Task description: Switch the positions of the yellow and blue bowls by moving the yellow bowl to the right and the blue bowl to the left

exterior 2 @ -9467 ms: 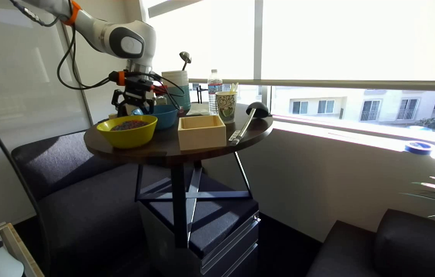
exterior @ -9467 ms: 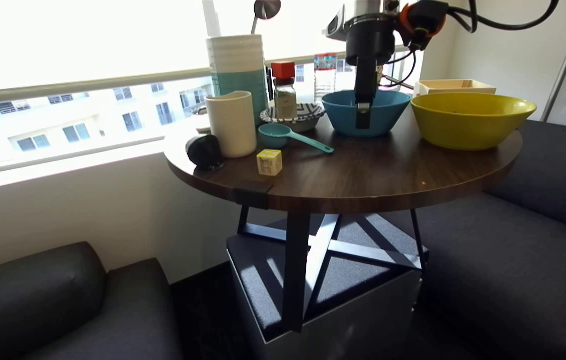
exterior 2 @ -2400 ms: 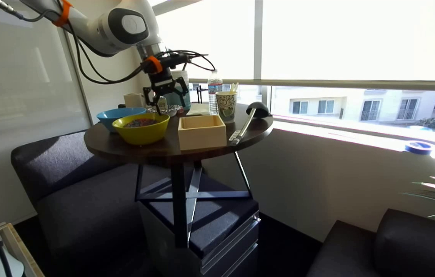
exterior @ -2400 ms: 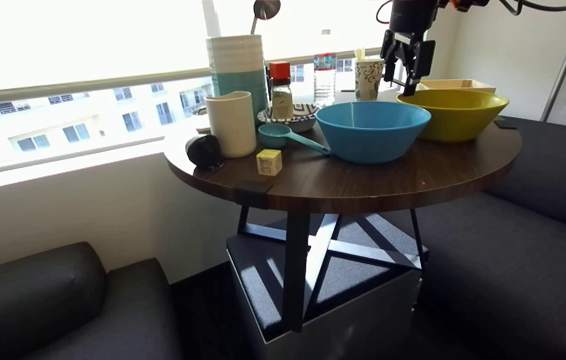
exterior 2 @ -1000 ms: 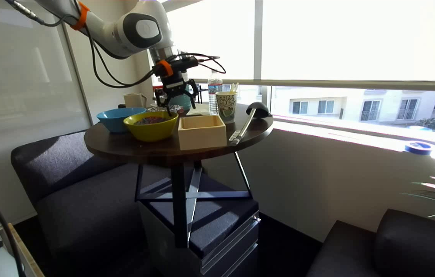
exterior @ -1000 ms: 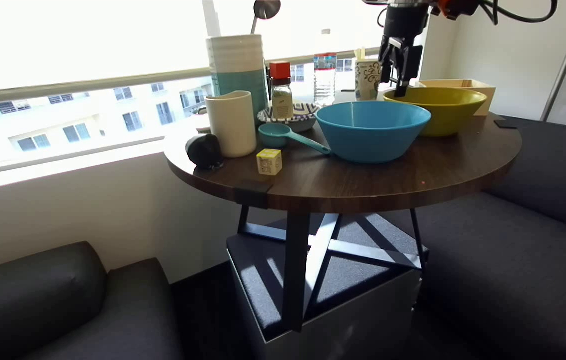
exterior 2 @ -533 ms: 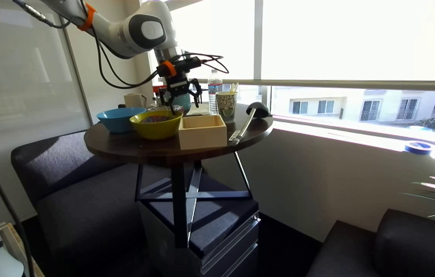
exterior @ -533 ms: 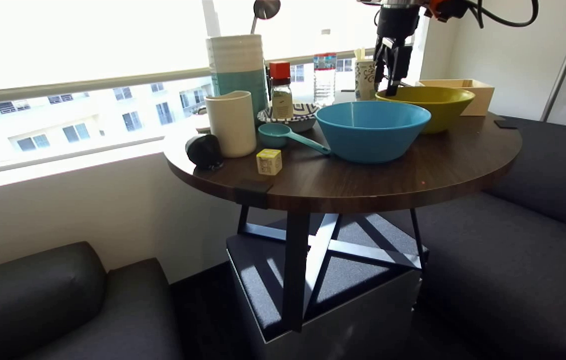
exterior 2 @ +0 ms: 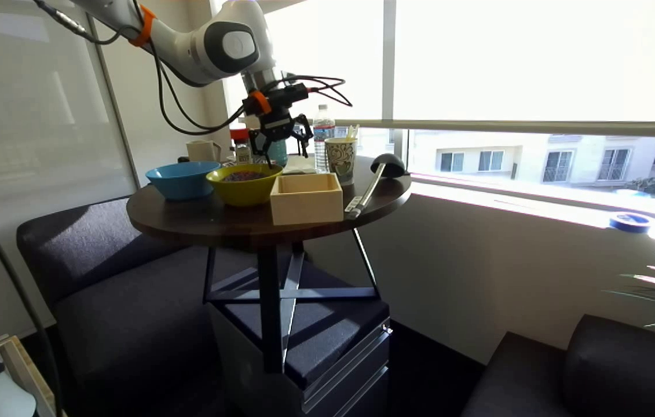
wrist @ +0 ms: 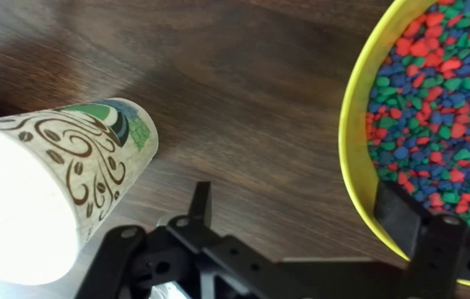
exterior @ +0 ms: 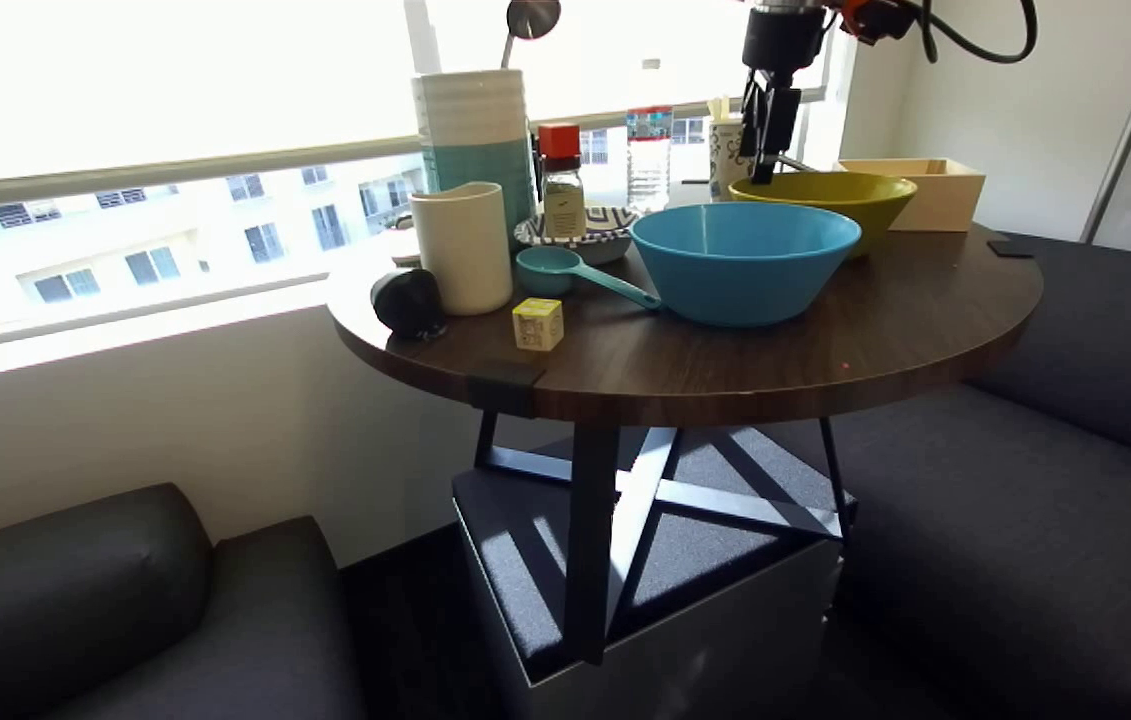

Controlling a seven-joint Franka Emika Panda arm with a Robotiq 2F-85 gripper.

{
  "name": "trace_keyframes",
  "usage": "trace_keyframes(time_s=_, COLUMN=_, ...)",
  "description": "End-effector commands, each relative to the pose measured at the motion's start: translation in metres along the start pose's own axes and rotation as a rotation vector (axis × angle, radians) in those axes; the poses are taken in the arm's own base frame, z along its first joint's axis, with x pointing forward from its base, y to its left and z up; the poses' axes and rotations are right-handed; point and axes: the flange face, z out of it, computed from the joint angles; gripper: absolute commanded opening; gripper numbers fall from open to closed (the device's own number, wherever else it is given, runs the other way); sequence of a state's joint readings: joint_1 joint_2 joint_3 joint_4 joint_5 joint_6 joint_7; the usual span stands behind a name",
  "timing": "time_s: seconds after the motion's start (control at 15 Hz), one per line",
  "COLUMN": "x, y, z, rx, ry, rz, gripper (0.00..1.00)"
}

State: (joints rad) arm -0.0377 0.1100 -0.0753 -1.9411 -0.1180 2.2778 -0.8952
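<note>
The yellow bowl [exterior: 880,222] stands on the table behind the blue bowl [exterior: 745,285], which partly hides it in that exterior view. In an exterior view the yellow bowl [exterior 2: 243,194] is right of the blue bowl [exterior 2: 179,185] and close against the wooden box. My gripper [exterior 2: 288,160] is open at the yellow bowl's far rim. In the wrist view the gripper [wrist: 295,191] has one finger [wrist: 399,211] inside the yellow bowl [wrist: 353,153] near its wall and the other outside, well apart from the rim. Red, green and blue pebbles fill the yellow bowl. The blue bowl is out of the wrist view.
A wooden box [exterior 2: 307,205], a ladle [exterior 2: 370,188], a patterned paper cup [wrist: 93,153] and a water bottle [exterior 2: 323,136] stand near the yellow bowl. A teal scoop [exterior: 595,280] touches or nearly touches the blue bowl. A white mug [exterior: 465,250] and small block [exterior: 538,325] are nearby.
The blue bowl was moved toward the near edge earlier, then stayed still. The gripper's finger has dragged the yellow bowl toward the box and cup, behind the blue bowl. The box has shifted slightly.
</note>
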Motion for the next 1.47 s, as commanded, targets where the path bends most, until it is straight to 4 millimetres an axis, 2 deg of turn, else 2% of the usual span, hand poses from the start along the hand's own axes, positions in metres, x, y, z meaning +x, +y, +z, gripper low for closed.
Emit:
trace_keyframes(time_s=0.0, x=0.012, y=0.015, z=0.002, rx=-0.008, ry=0.032, rz=0.051, gripper=1.0)
trace_keyframes(time_s=1.07, x=0.026, y=0.034, z=0.009, rx=-0.02, ry=0.048, rz=0.176, gripper=1.0)
trace_keyframes(time_s=1.4, x=0.025, y=0.019, z=-0.013, rx=-0.033, ry=0.031, rz=0.21, gripper=1.0)
